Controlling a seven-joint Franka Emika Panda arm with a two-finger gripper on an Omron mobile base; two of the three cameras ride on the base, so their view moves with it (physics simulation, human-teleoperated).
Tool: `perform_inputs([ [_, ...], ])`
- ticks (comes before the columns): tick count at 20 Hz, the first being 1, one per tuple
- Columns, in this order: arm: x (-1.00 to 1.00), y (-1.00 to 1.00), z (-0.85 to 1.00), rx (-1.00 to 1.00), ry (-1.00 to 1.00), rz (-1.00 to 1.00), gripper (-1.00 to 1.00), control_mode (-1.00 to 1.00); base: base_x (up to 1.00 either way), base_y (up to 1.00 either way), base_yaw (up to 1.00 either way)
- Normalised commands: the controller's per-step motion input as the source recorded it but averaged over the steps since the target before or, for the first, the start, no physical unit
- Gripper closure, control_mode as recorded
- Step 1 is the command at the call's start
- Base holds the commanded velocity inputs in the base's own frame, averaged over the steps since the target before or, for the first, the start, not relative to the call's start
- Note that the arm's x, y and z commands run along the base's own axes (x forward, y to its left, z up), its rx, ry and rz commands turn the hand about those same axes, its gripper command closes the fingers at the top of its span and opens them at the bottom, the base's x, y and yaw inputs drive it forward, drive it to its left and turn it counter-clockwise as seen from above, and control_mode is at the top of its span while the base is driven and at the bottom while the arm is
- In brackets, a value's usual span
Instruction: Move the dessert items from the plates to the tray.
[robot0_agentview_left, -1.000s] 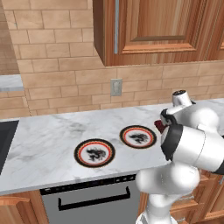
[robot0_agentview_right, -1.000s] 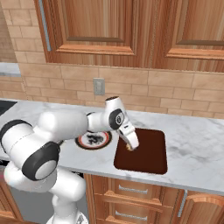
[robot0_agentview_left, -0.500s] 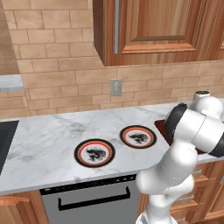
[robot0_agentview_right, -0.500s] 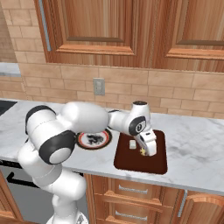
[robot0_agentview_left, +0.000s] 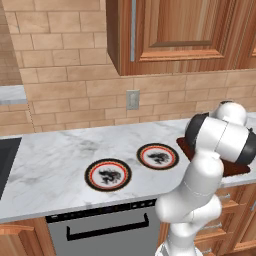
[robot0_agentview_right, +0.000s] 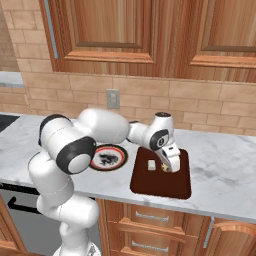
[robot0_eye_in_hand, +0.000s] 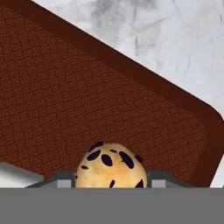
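- While the arm reaches across the marble desk (robot0_agentview_right: 225, 165), its claw (robot0_agentview_right: 172, 162) hangs low over the tray (robot0_agentview_right: 162, 182), a little right of the tray's middle.
- Between the fingertips sits the tan cookie (robot0_eye_in_hand: 110, 171) with dark spots; the claw looks closed on it, though the contact itself lies at the bottom edge of the hand view.
- From the right base view, the cookie (robot0_agentview_right: 164, 167) shows as a small tan speck just beside the claw, at the tray's surface; whether it touches the tray cannot be told.
- Lying flat on the tray, the white cube-like lump (robot0_agentview_right: 151, 164) rests just left of the claw, apart from it.
- Both plates (robot0_agentview_left: 108, 174) (robot0_agentview_left: 157, 156) sit side by side on the desk, left of the tray, with their patterned centres bare.
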Motion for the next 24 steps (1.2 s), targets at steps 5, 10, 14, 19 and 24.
perform_inputs([
  [5,0.0,0.0,0.0,0.0,0.01,0.0,-1.0,-1.0,0.0,0.0,0.0],
  [10,0.0,0.0,0.04,0.0,-0.01,0.0,-1.0,-1.0,0.0,0.0,0.0],
  [14,-0.47,0.18,0.57,0.0,-0.31,0.0,-1.0,-1.0,0.0,0.0,0.0],
  [19,-1.0,0.3,0.99,-0.05,-0.65,0.04,-1.0,-1.0,0.0,0.0,0.0],
  [24,-1.0,0.1,1.0,-0.07,-0.55,0.14,-1.0,-1.0,0.0,0.0,0.0],
])
